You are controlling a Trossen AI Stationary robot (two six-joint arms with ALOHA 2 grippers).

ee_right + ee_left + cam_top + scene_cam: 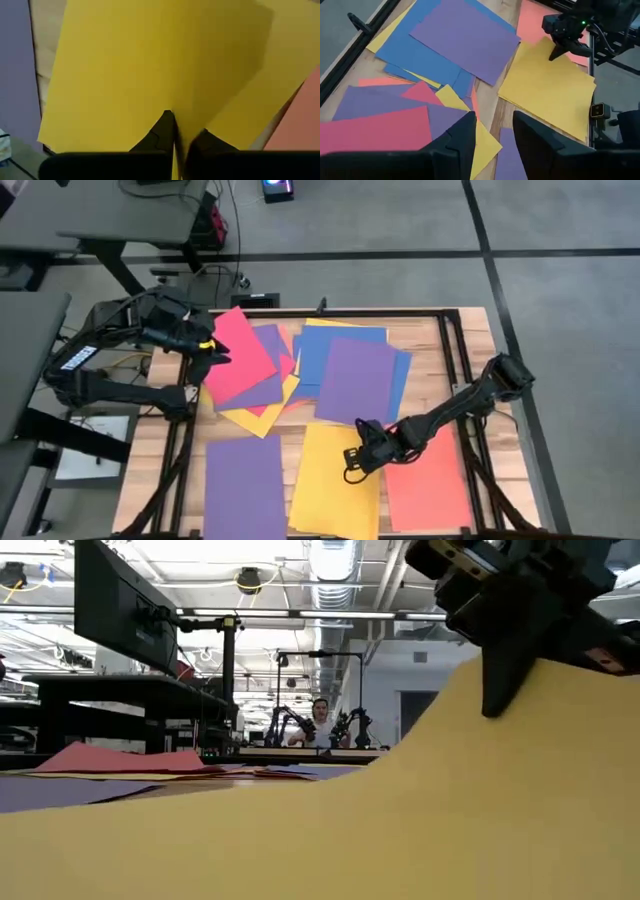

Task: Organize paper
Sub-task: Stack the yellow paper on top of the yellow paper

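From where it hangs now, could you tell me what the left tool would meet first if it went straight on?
Most likely the loose pile in front of it: the left tool stands open above the yellow sheet and purple sheet there. Depth is unclear, so which comes first is uncertain.

Overlapping flat coloured paper sheets [300,365] are covering most of the wooden tabletop [470,340], leaving bare strips along its edges.

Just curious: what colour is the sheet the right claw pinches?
Yellow sheet, clearest in right wrist view.
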